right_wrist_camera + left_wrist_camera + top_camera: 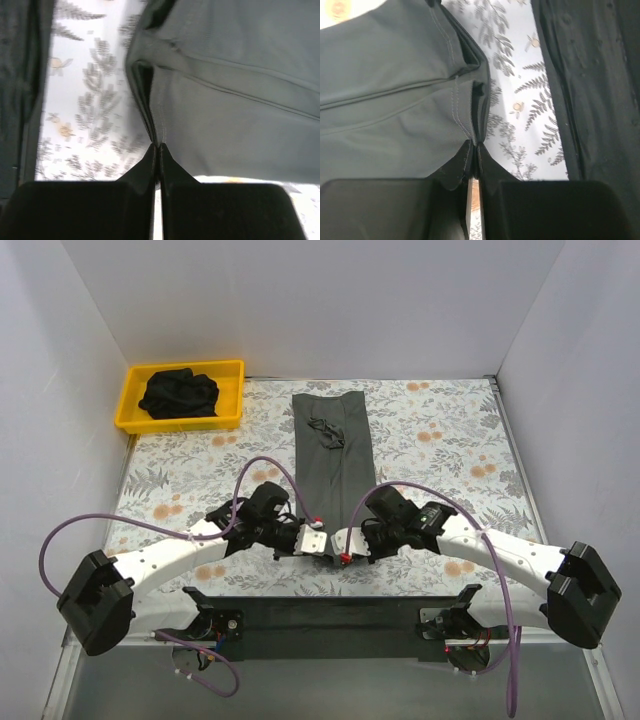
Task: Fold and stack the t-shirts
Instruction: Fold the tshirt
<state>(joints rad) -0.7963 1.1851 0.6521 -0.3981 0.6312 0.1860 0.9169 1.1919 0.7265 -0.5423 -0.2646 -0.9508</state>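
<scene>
Meanwhile, we are looking down on a charcoal-grey t-shirt [333, 455] that is lying folded into one long, narrow strip on the floral tablecloth [440, 450]. It is lying just to the right of the yellow tray [128, 405], starting level with the tray and stretching away toward the arms. Its surface is lying mostly flat and smooth, though a small rumpled bunch of cloth is sitting on the end nearer the tray. From the wrist cameras we are seeing stitched hems and stacked, folded layers at the strip's end farthest from the tray, where both arms are meeting. The left gripper [475, 150] is pressing its jaws together on the layered edge of the cloth, pinching one corner of that end. The right gripper [159, 146] is doing the same on the opposite corner, side by side with it. Inside the tray, we are noticing more t-shirts [180, 393], nearly black, lying crumpled in a loose heap.
</scene>
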